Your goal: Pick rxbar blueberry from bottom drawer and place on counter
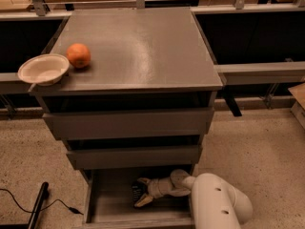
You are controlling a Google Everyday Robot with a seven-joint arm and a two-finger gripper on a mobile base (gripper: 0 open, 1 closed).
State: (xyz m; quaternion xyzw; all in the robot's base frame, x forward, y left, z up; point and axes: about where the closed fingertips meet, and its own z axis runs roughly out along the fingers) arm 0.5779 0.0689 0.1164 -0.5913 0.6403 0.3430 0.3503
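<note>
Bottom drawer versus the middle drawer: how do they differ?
The bottom drawer is pulled out, its inside showing; the middle drawer is pushed in, showing only its front. The bottom drawer holds the pincer, right at a dark snack bar; the middle drawer's contents are hidden. Both are grey-brown.

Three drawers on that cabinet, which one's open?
The bottom drawer, the lowest one: it is pulled out so its inside shows, with the gripper inside it. The top drawer and middle drawer show only flat fronts.
</note>
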